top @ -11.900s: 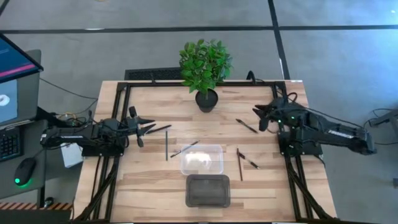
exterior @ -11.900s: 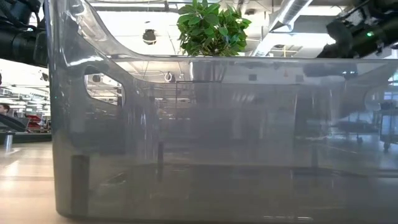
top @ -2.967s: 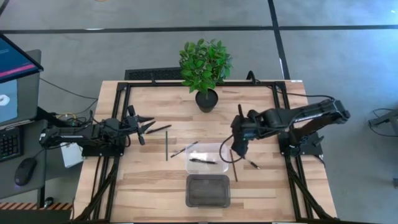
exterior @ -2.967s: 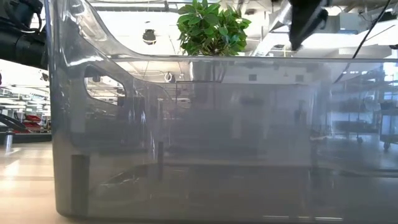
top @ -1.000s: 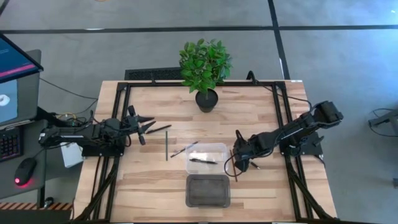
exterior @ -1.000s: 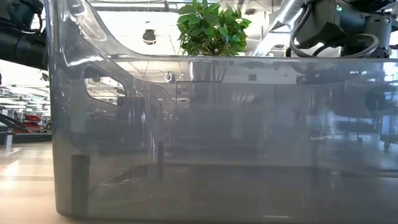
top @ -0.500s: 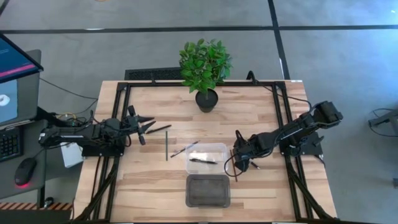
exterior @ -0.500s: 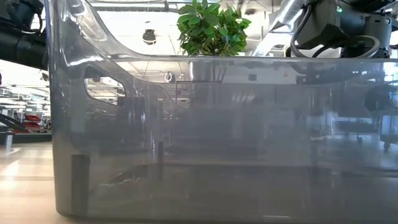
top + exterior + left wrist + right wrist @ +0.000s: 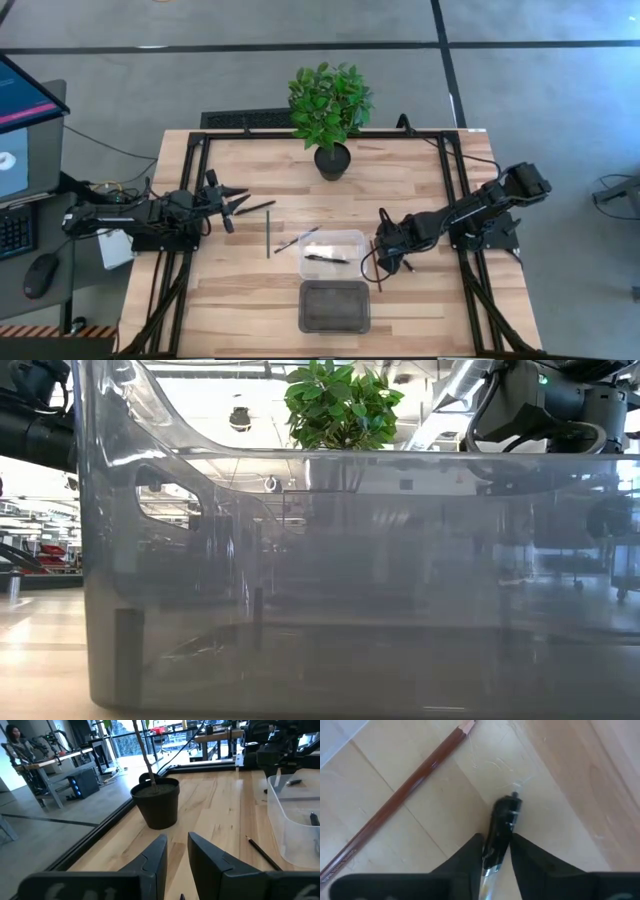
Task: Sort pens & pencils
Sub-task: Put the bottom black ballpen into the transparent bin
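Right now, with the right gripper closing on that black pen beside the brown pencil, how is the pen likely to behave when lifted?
The pen looks rigid, so it should lift without drooping. Its glossy round barrel may slip or swivel between the right gripper fingers. If dropped, it would probably roll on the flat wood toward the pencil.

Wooden table (image 9: 240, 300) carries potted plant (image 9: 331, 105); clear tub (image 9: 326, 254); dark tub (image 9: 334, 306) (pencils (image 9: 268, 234) scattered).

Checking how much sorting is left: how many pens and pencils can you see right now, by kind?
Pens: 3
Pencils: 2
Stick too unclear to call either way: 1
Total: 6
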You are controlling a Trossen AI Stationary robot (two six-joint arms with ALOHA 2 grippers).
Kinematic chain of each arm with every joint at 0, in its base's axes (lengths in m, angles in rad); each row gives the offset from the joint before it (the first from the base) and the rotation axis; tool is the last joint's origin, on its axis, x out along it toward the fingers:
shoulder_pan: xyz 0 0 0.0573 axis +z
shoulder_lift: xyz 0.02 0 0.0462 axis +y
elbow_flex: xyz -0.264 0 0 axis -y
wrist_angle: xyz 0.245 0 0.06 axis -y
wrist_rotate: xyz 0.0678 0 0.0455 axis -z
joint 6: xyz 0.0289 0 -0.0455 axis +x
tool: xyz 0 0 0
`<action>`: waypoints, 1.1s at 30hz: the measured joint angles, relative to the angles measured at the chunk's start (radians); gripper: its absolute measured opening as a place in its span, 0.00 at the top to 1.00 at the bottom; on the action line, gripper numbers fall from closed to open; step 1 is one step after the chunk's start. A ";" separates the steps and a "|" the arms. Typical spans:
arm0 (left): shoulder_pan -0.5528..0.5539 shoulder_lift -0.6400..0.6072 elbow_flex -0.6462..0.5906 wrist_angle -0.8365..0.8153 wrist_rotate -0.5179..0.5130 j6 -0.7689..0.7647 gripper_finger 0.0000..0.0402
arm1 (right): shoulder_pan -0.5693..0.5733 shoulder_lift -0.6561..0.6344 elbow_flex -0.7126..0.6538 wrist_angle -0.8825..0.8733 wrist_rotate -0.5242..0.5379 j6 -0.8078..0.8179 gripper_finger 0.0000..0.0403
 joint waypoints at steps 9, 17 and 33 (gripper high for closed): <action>0.000 0.000 0.000 0.000 0.000 0.000 0.83 | -0.001 0.000 0.000 -0.011 -0.004 0.000 0.80; 0.000 0.000 0.000 0.000 0.000 0.000 0.83 | -0.001 0.000 0.001 -0.013 -0.003 0.000 0.81; 0.000 0.000 0.001 -0.003 0.000 0.000 0.83 | -0.001 0.008 0.144 -0.173 -0.013 -0.010 0.82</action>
